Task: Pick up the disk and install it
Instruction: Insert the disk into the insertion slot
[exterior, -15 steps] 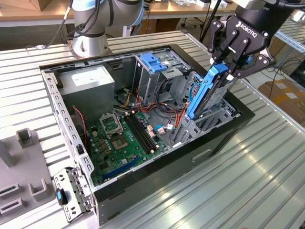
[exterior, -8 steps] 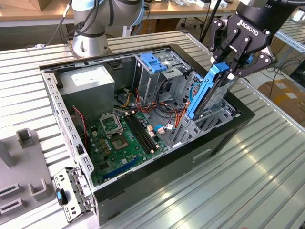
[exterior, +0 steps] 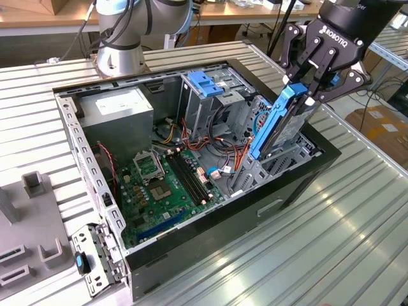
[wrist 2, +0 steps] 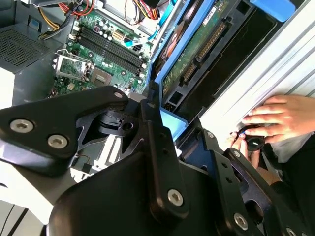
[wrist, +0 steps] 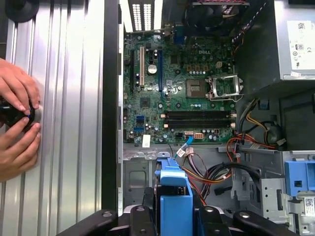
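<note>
Gripper (exterior: 305,90) clamped on upper end of the disk (exterior: 275,124) | I see it steeply tilted beneath, lower end inside computer case (exterior: 255,210) | exterior view's right

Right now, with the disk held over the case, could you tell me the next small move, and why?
Probably ease the disk a little down along its own tilt into the drive bay: the jaws grip its upper end, its lower end is at the bay's mouth, and it stands slanted, not seated.
</note>
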`<control>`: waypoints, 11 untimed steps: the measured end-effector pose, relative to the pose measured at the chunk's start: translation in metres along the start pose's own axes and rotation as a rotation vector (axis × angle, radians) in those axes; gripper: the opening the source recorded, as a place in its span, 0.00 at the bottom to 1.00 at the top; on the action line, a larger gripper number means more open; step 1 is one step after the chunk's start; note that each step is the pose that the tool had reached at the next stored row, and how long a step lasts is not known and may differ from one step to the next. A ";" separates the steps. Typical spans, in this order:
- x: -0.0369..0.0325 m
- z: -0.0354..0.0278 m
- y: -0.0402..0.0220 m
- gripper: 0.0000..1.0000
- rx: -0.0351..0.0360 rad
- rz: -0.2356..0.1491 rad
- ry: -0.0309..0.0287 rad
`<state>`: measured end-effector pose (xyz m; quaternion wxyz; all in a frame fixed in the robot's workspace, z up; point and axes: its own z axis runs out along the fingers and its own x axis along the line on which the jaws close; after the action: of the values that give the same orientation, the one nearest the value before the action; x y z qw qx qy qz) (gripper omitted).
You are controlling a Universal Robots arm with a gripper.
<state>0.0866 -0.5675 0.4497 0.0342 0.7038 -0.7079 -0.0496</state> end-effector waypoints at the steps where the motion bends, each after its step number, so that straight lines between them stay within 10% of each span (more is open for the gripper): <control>1: 0.0000 0.0002 -0.0001 0.37 0.0000 0.000 -0.0001; 11: 0.0002 0.0071 -0.0014 0.44 -0.0001 -0.001 -0.0001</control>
<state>0.0872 -0.5675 0.4425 0.0342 0.7041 -0.7076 -0.0497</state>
